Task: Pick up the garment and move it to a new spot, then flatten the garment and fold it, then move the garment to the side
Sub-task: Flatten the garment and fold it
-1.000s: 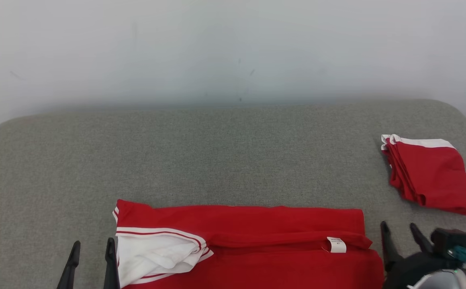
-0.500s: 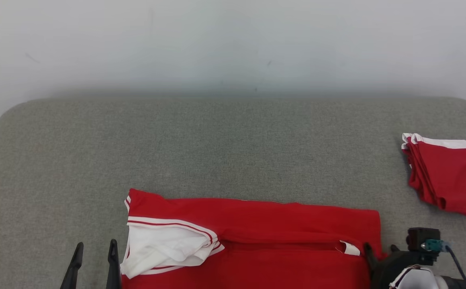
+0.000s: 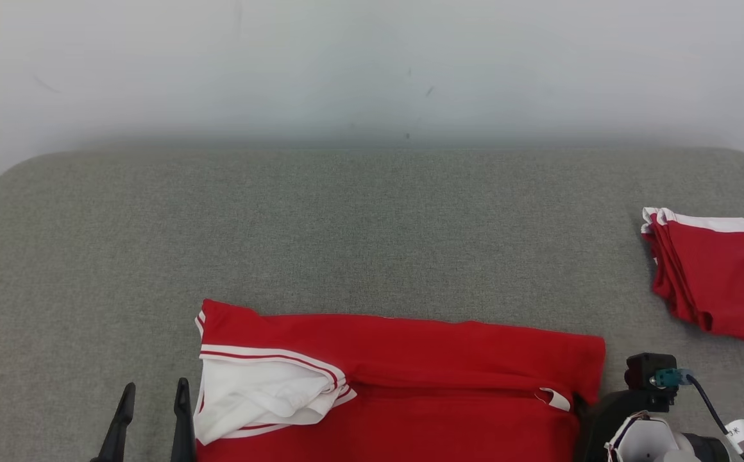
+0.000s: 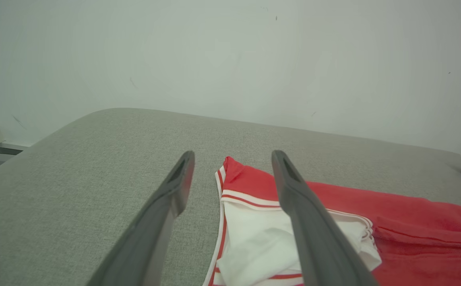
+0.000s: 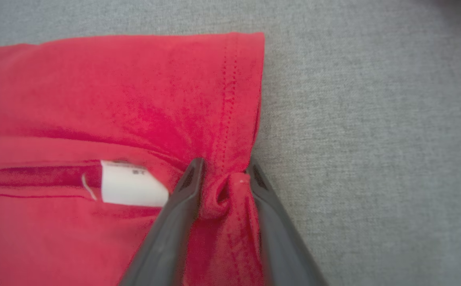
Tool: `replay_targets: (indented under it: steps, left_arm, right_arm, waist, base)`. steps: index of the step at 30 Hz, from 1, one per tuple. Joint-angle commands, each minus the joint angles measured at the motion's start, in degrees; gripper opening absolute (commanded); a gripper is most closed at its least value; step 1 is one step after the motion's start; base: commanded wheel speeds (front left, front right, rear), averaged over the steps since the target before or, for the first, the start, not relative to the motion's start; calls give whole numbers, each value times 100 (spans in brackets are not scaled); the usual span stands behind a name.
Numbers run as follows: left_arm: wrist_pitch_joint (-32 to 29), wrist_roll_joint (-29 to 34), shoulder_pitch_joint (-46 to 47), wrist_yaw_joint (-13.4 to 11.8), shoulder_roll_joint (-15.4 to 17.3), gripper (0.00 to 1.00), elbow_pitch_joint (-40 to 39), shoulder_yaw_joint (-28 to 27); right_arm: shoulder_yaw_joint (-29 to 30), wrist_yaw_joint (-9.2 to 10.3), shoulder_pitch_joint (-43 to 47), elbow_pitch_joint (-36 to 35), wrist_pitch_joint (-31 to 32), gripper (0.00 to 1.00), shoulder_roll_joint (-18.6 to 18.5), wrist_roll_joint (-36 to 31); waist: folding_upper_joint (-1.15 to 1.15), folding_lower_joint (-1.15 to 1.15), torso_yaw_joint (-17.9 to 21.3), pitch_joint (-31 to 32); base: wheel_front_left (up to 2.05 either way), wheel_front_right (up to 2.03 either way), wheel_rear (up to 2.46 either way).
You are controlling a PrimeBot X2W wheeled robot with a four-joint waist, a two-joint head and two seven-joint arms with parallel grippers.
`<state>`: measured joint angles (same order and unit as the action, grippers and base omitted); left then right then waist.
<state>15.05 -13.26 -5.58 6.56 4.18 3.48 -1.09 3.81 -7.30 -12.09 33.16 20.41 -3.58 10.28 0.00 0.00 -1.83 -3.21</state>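
The right claw (image 5: 224,174) pinches a small bunch of red cloth at the hemmed right-hand edge of the garment (image 3: 410,378), which lies as a long, partly folded band along the near edge of the grey cloth-topped desk (image 3: 372,224). The left claw (image 3: 155,386) hovers at the garment's other end with its fingers spread and nothing between them.

The grip looks thin: the fingers hold only a puckered fold just beside the white label (image 5: 133,183). It cannot be told how many layers are caught. A lift from here could peel off the top layer alone and undo the fold. With one end held and the other loose, the band could also drag and twist across the cloth top. The white sleeve (image 3: 263,398) bunched at the left end (already rumpled) seems likely to spill out if the garment is pulled to the right.

A folded red pile (image 3: 718,269) with white trim sits at the desk's far right, well apart from the garment. It stands in the path of any sideways move that way. A pale wall (image 3: 372,64) runs behind the desk.
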Motion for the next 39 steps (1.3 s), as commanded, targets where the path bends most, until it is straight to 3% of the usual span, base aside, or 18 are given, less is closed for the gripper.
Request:
replay_targets:
  steps: [1,8,17,22,29,34,39]
  left_arm:
    - [14,36,92,28,-13,100,37,-13]
    - [14,37,108,41,-39,100,74,-47]
    - [14,42,91,70,-70,100,78,-70]
    - [14,53,37,81,-81,100,62,-117]
    - [14,71,28,94,-94,100,34,-139]
    - [14,78,76,90,-98,100,38,-136]
    - [14,68,143,86,-102,100,62,-120]
  right_arm:
    - [-33,-26,81,195,129,0,106,-28]
    - [321,-8,-66,112,-114,0,63,-289]
    - [1338,-8,-56,-289,-494,0,50,-992]
    - [1949,-10,206,-913,-509,0,48,-1458]
    - [2300,-11,582,-2117,-225,0,58,-1787]
    - [1964,-12,676,-2784,-5,0,71,-1579]
    - [922,-12,855,-3342,316,0,69,-839]
  waist:
    - [0,0,-5,-23]
    - [0,0,0,-76]
    - [0,0,6,-59]
    - [0,0,45,-32]
    - [0,0,121,-29]
    - [0,0,150,-62]
    - [0,0,117,-73]
  base:
    - [0,0,0]
    - [0,0,0]
    - [0,0,0]
    - [0,0,0]
    - [0,0,0]
    - [0,0,0]
    - [0,0,0]
